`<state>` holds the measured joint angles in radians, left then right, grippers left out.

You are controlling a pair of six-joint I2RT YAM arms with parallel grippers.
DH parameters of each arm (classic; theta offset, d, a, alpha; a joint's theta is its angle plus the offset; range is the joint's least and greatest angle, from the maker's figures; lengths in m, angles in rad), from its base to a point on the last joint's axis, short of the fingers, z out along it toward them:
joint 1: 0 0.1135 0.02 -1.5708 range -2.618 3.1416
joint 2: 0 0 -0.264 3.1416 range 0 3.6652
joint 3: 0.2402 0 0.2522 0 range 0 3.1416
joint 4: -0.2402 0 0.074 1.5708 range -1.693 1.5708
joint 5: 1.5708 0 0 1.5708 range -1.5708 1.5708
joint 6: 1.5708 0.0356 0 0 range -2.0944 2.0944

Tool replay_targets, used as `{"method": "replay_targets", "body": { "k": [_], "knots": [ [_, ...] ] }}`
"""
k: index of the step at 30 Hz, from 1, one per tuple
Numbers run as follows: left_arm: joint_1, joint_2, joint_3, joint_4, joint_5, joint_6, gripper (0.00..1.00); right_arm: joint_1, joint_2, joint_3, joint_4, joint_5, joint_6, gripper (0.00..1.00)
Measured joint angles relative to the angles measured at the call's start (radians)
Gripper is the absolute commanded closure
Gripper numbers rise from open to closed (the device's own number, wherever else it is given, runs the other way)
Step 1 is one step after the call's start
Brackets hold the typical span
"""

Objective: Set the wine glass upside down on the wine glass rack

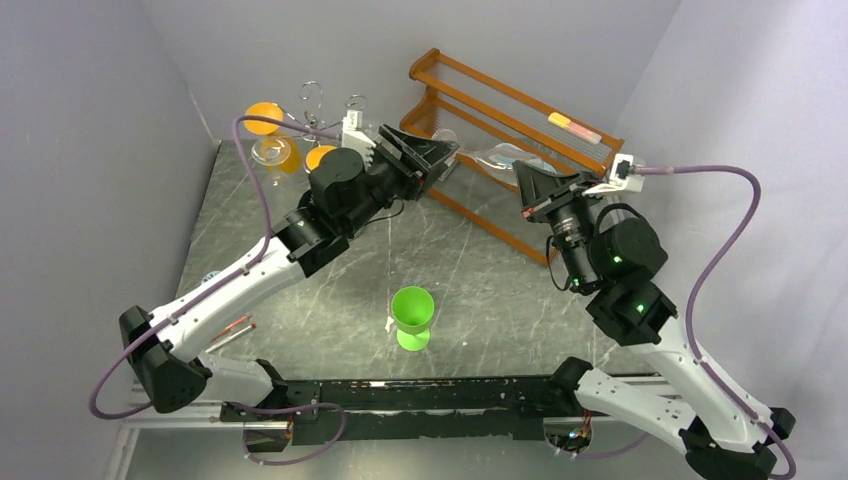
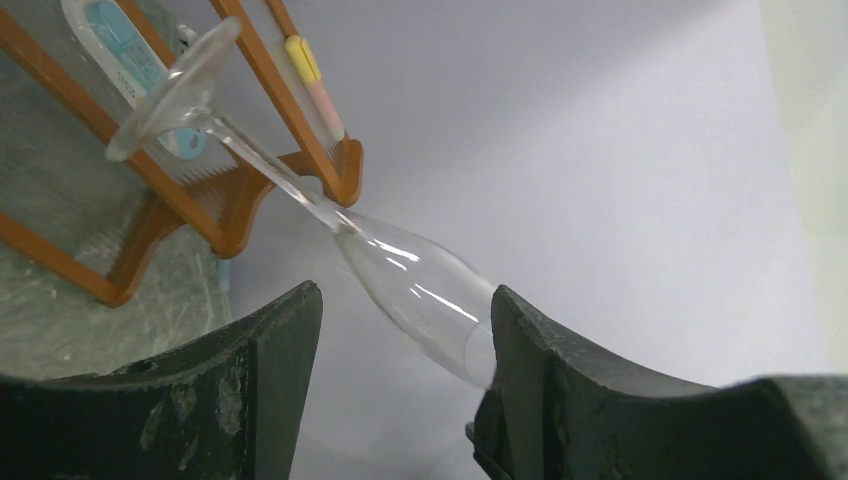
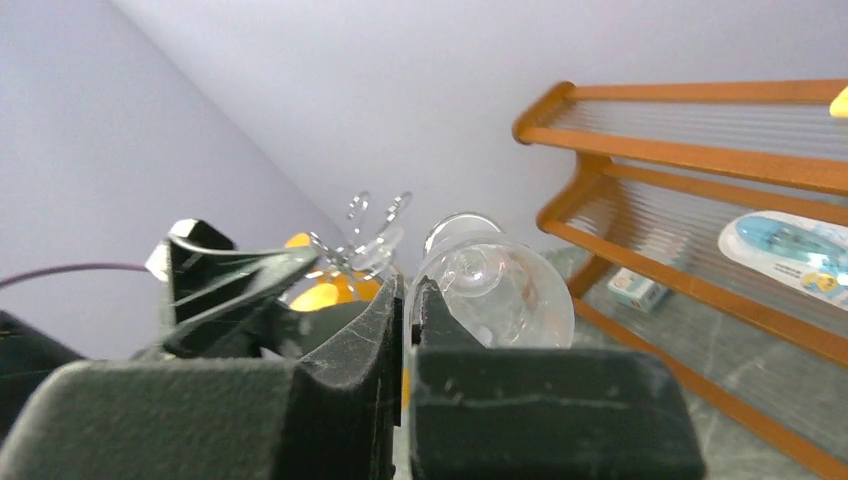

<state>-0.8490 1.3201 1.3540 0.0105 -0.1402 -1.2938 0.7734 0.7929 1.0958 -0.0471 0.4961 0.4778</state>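
— How far along is it?

— About midway, I'd judge. The clear stemmed wine glass (image 2: 420, 285) is off the grey veined tabletop (image 1: 480, 300). It hangs tilted in the air at the far middle, with its foot toward the brown wooden two-tier shelf (image 1: 500, 100). It isn't on the shiny silver wire rack with curled scroll arms (image 1: 312, 95), which stands at the far left, well apart.

— Who has it?

— The right pincer (image 3: 408, 285). Its fingers are pressed together, apparently pinching the bowl's rim. The left pincer (image 2: 405, 300) is open just short of the glass. Both pads stand clear of it.

— What's left?

— Probably a hand-over, then turning the foot up, carrying the glass left and sliding the stem into a scroll arm.

— Materials?

— The glass is thin and slick: a teardrop bowl, a slender stem and a flat round foot. The pads are matte black and scuffed. The rack is fine polished wire.
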Motion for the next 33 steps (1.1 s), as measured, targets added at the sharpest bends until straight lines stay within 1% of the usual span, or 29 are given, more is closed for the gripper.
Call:
{"method": "replay_targets", "body": {
  "k": [3,8,14,16,17,19,24,25,27,28,31,33],
  "knots": [
    [-0.016,0.040,0.003,0.030,-0.025,-0.039,0.32,0.000,-0.034,-0.026,0.048,-0.011,0.018,1.00],
    [-0.033,0.097,0.015,0.051,-0.049,-0.085,0.34,0.000,-0.075,-0.071,0.105,-0.040,0.051,1.00],
    [-0.058,0.158,0.067,0.075,-0.082,-0.130,0.34,0.000,-0.108,-0.098,0.148,-0.071,0.083,1.00],
    [-0.067,0.165,0.074,0.092,-0.103,-0.146,0.37,0.000,-0.117,-0.108,0.157,-0.077,0.093,1.00],
    [-0.069,0.166,0.074,0.100,-0.109,-0.153,0.40,0.000,-0.121,-0.111,0.159,-0.081,0.098,1.00],
    [-0.071,0.169,0.076,0.113,-0.124,-0.165,0.52,0.000,-0.127,-0.119,0.163,-0.085,0.108,1.00],
    [-0.071,0.171,0.076,0.146,-0.152,-0.191,0.92,0.000,-0.145,-0.135,0.165,-0.090,0.132,1.00],
    [-0.071,0.171,0.076,0.165,-0.156,-0.204,0.94,0.000,-0.150,-0.139,0.160,-0.089,0.137,1.00],
    [-0.069,0.168,0.076,0.212,-0.167,-0.218,0.95,0.000,-0.162,-0.150,0.150,-0.091,0.150,1.00],
    [-0.069,0.164,0.076,0.219,-0.169,-0.217,0.95,0.000,-0.163,-0.150,0.151,-0.094,0.154,0.91],
    [-0.071,0.164,0.070,0.239,-0.167,-0.194,0.95,0.000,-0.168,-0.149,0.143,-0.096,0.166,0.57],
    [-0.071,0.162,0.056,0.255,-0.166,-0.145,0.95,0.000,-0.168,-0.145,0.112,-0.097,0.169,0.41]
  ]
}}
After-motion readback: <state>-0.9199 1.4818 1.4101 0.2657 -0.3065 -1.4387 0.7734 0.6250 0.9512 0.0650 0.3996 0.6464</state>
